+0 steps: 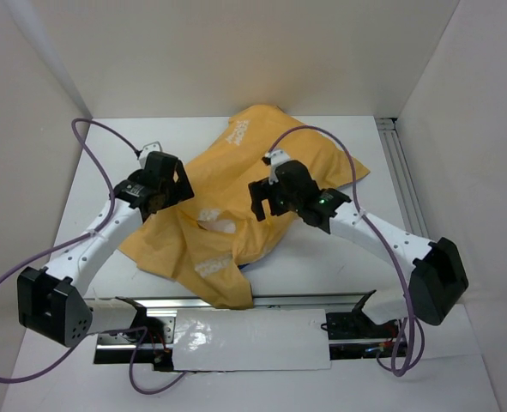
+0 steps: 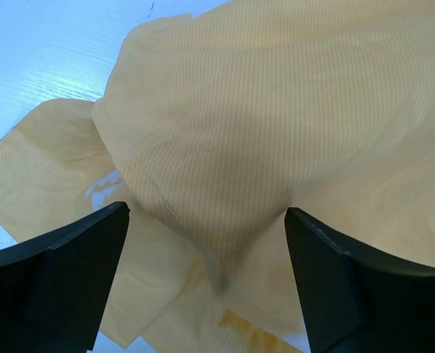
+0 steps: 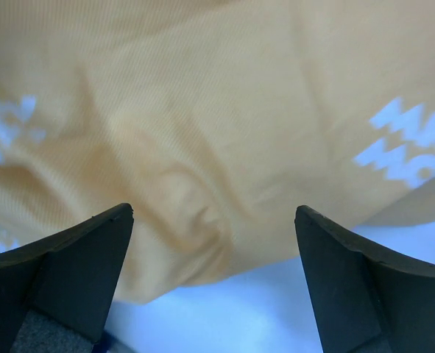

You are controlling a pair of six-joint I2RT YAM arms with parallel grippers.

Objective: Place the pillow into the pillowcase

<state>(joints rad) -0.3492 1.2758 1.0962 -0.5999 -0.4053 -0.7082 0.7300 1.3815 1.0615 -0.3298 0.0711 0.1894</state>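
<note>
Left jaws and right jaws are both spread wide with nothing between them, each hanging just over the pillowcase [image 1: 232,176]. It's the mustard one with white logos, sprawled across the middle of the counter [image 1: 322,266].

The key bit is how it lies. Its long axis runs on a diagonal from far-right to near-left. The far-right half looks plump, and the near-left half is flat and rumpled. I can't actually see the pillow anywhere, so my guess is it's inside or under that plump end (there's a pale patch near the middle, but I can't tell if that's pillow or just print).

The left arm [image 1: 90,249] has its jaws over the left edge of the cloth. From its wrist camera, a stitched fold of the pillowcase [image 2: 276,132] sits right between the jaws, with bare counter [image 2: 40,51] off to the side. The right arm [image 1: 382,236] hovers over the fatter part, and its wrist view shows rumpled pillowcase [image 3: 224,132] and a cloth edge just in front.

The left arm is nearer the loose end, so it's probably the one to pinch the hem there.
</note>
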